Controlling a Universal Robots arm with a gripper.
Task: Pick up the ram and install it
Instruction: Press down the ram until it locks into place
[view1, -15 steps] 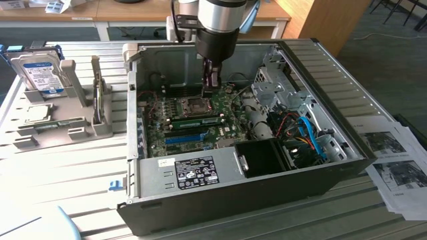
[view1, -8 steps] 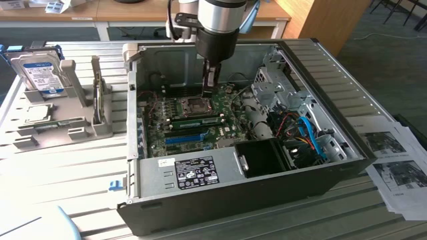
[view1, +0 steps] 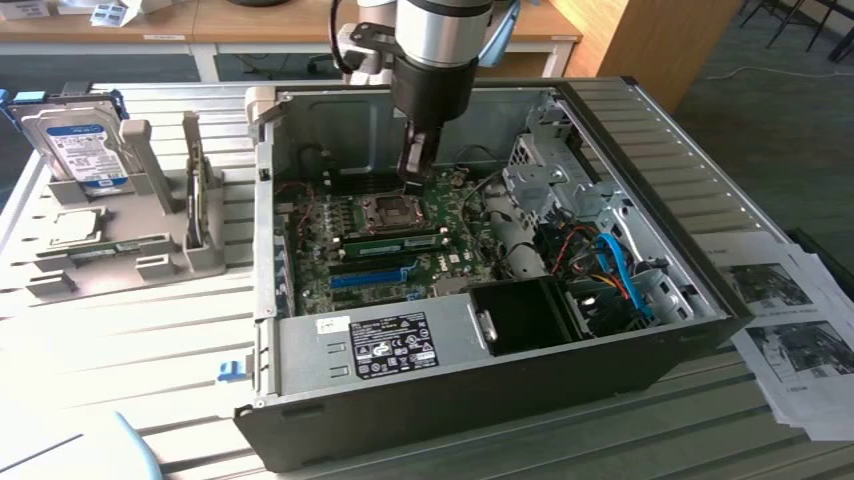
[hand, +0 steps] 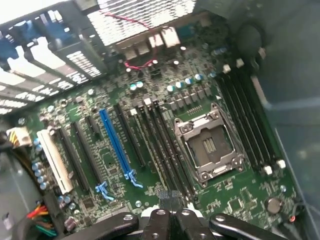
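The dark two-fingered gripper (view1: 415, 178) (hand: 170, 212) hangs inside the open black-and-grey computer case (view1: 674, 190), low over the green motherboard (view1: 461, 262), its fingers pressed together. Whether they pinch anything cannot be told. Its tips are close to the square metal processor socket (view1: 395, 208) (hand: 210, 147). The ram (view1: 396, 241) — a thin green strip — lies along the long black memory slots just beside that socket, between it and the bright blue expansion slot (view1: 370, 277).
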